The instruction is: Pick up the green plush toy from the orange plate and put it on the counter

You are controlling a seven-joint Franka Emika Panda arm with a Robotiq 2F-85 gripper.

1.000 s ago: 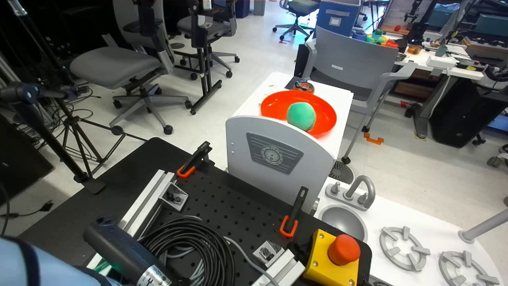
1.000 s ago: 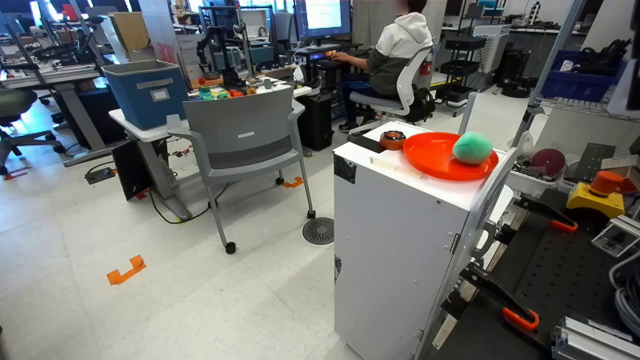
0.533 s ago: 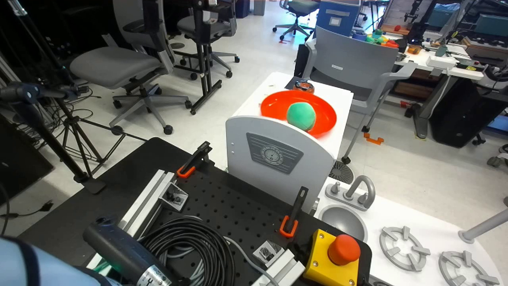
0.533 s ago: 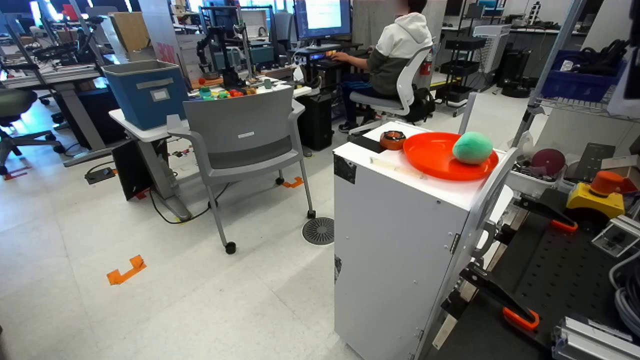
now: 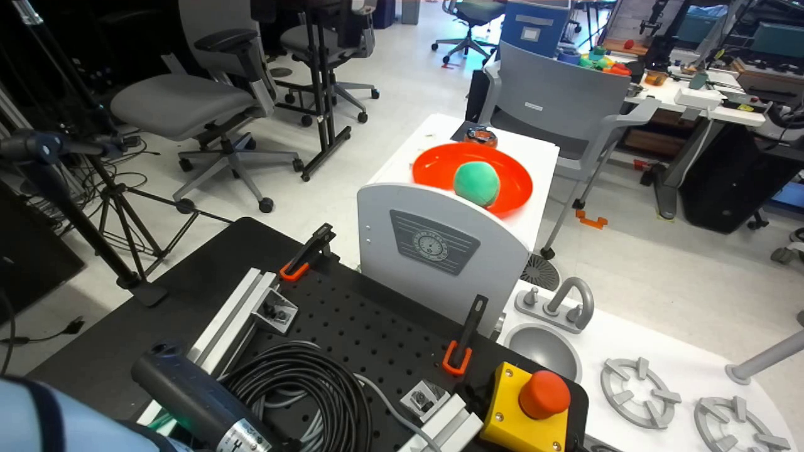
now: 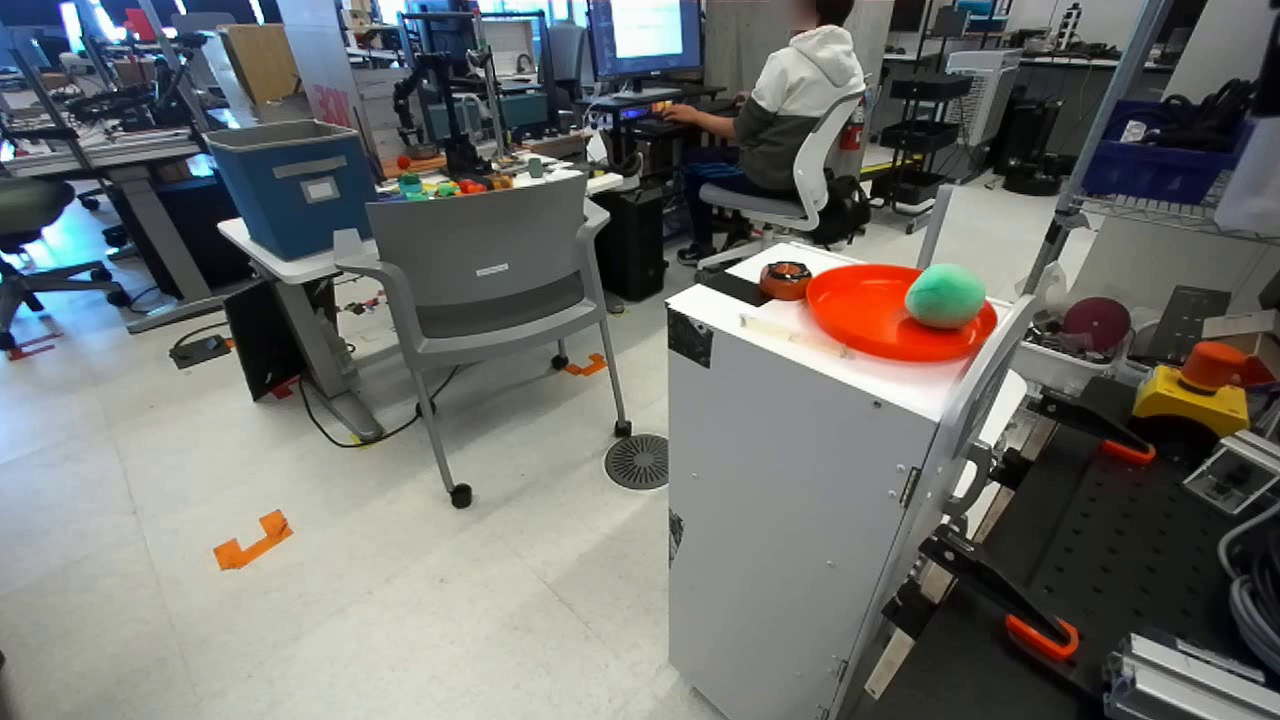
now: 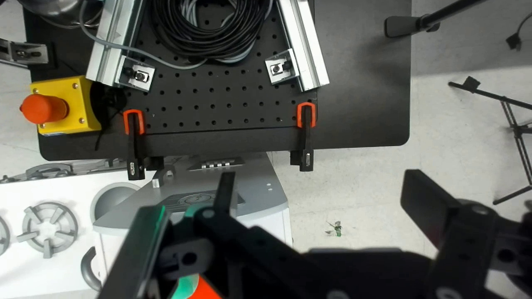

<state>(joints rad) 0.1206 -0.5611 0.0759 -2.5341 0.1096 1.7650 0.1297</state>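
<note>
- Here it is, the green plush toy (image 5: 477,183), sitting in the orange plate (image 5: 440,164), over toward the rim nearest the grey panel (image 5: 408,276); that raised rim is probably what stops something so round from rolling off
- The plate rests on top of the white cabinet (image 6: 790,480), a small orange-brown object (image 6: 785,281) beside it; much of the plate is bare, so there looks to be room on the toy's open side
- Over to the tool (image 7: 320,195): spread wide, its fingers (image 7: 428,207) well apart and pinching nothing; that reads as readiness, since a soft ball needs a broad gap before any squeeze
- In the wrist view toy and plate peep out low down, partly hidden behind a finger, so the line-up appears unfinished; the next call, one would say, is a shift over the plate, then down
- Watch that panel! It stands upright close by the toy, so a low approach across it could bump
- Two clamps (image 7: 306,137) bite the edge of the black desk (image 7: 361,104), presumably pinning the perforated board (image 7: 220,97) against any shove
- The set-down is yet to come: the white desk (image 5: 684,367) with the sink (image 5: 544,355) looks the likely goal, though the cabinet top might be meant
</note>
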